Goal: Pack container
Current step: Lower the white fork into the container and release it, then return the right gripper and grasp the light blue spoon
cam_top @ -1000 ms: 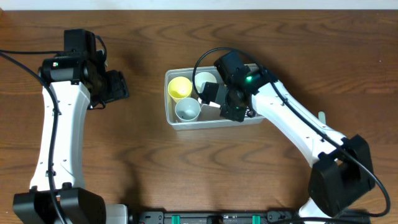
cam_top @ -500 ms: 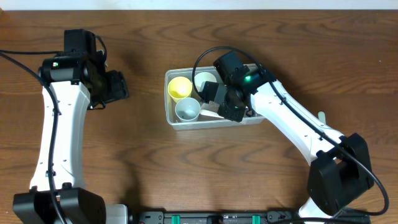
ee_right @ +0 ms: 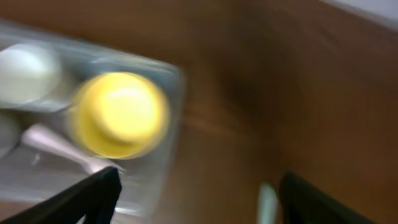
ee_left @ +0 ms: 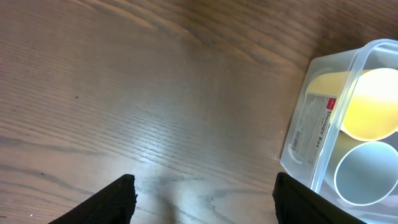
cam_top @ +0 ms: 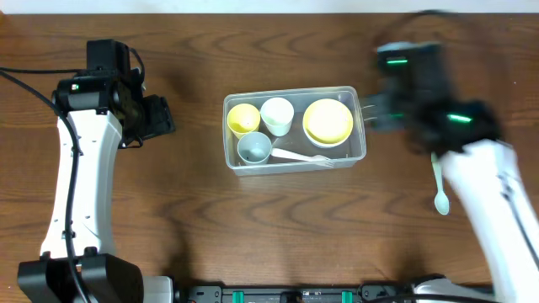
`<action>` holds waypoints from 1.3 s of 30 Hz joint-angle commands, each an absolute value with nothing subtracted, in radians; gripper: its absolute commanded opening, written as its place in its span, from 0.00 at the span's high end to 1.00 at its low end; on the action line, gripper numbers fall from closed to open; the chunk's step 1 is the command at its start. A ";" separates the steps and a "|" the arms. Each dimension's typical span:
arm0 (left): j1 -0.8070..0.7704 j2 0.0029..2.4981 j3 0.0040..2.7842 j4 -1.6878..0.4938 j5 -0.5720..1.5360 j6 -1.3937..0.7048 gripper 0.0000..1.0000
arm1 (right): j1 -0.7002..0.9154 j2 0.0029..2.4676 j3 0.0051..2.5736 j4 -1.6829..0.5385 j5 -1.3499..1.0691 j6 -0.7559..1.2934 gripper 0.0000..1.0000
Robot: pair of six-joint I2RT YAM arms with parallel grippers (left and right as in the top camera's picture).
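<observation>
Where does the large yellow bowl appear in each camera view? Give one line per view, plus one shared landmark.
Overhead: yellow bowl, at the right end of the container.
Left wrist: not in it; only the container's other end shows.
Right wrist: left of centre, blurred.
Shared landmark: the container.

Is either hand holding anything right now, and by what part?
Nothing is held: the left hand and the right hand are both open and empty.
</observation>
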State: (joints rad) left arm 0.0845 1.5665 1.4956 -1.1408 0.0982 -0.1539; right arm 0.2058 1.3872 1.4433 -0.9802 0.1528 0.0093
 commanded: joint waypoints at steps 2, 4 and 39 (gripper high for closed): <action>0.088 1.571 1.492 -1.143 0.098 -0.155 0.28 | -0.052 1.338 1.444 -1.096 0.201 0.245 0.10; 0.088 1.571 1.492 -1.143 0.098 -0.155 0.29 | -0.186 1.350 1.427 -1.148 0.185 0.255 0.03; 0.088 1.571 1.492 -1.142 0.098 -0.155 0.29 | -0.397 1.845 1.010 -0.849 -0.033 0.043 0.08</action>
